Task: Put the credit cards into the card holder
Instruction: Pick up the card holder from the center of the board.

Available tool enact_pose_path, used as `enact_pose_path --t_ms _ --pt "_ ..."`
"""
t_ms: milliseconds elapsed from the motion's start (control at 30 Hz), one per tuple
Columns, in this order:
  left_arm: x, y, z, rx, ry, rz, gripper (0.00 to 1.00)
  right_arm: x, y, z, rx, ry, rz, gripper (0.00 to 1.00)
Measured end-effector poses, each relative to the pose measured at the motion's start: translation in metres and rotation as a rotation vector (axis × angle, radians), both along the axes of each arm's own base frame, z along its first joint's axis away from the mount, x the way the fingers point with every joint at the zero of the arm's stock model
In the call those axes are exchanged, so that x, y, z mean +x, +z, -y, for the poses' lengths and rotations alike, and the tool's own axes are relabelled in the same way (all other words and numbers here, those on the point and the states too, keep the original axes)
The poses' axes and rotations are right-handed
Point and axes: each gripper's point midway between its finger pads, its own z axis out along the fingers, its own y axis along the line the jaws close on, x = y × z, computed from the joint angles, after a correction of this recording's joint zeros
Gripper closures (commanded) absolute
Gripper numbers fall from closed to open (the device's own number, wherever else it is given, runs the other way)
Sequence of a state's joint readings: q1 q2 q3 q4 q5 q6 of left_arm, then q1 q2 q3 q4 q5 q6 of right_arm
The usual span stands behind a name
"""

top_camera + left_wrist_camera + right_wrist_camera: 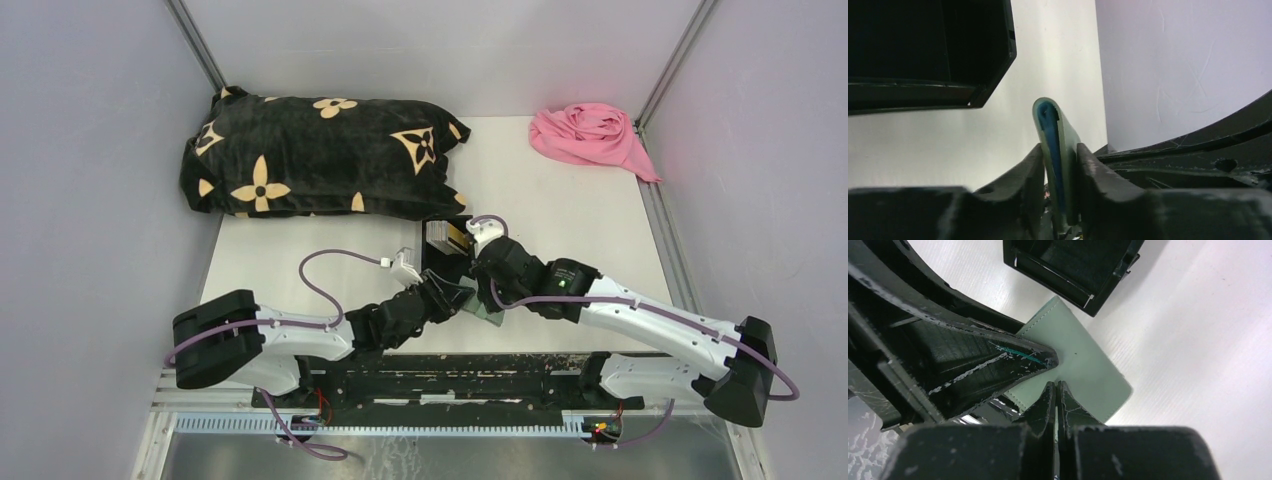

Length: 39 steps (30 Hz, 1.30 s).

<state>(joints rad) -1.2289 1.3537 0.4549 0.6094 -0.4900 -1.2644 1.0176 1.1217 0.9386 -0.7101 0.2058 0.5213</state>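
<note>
Gripping the card holder [1066,145] edge-on, our left jaws clamp both faces, its length pointing straight out. Our right jaws, fully closed, meet its edge.

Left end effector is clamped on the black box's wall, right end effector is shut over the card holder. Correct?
No: the left wrist view shows the left end effector clamped on the card holder, not the black box, which stands apart. The right end effector is shut over the card holder.

Matt, stitched leather-like card holder [1088,365]; glossy black plastic box [1053,277]; plush blanket [320,160].
</note>
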Motion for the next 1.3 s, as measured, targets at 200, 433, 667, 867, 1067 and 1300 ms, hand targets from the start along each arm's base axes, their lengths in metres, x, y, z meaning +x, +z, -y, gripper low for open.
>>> enact_pose_path --t_ms 200,433,667,867,1067,1300 --pt "0.000 0.008 0.002 -0.071 0.003 -0.002 0.97 0.001 0.001 -0.003 -0.006 -0.006 0.013 0.99" --pt "0.005 0.007 0.001 -0.075 0.031 0.006 0.97 0.005 0.003 -0.002 -0.071 -0.048 0.068 0.99" --pt "0.010 0.010 -0.009 -0.043 0.153 0.052 0.97 0.008 0.009 0.002 -0.122 -0.137 0.146 0.99" --pt "0.020 0.014 -0.027 0.025 0.294 0.115 0.97 0.008 0.010 0.013 -0.149 -0.218 0.187 0.99" --pt "0.020 0.019 -0.034 0.051 0.345 0.158 0.97 0.010 0.011 0.011 -0.144 -0.238 0.201 0.83" --pt "0.017 0.039 -0.065 0.073 0.418 0.232 0.97 0.013 0.024 0.007 -0.128 -0.204 0.242 0.42"
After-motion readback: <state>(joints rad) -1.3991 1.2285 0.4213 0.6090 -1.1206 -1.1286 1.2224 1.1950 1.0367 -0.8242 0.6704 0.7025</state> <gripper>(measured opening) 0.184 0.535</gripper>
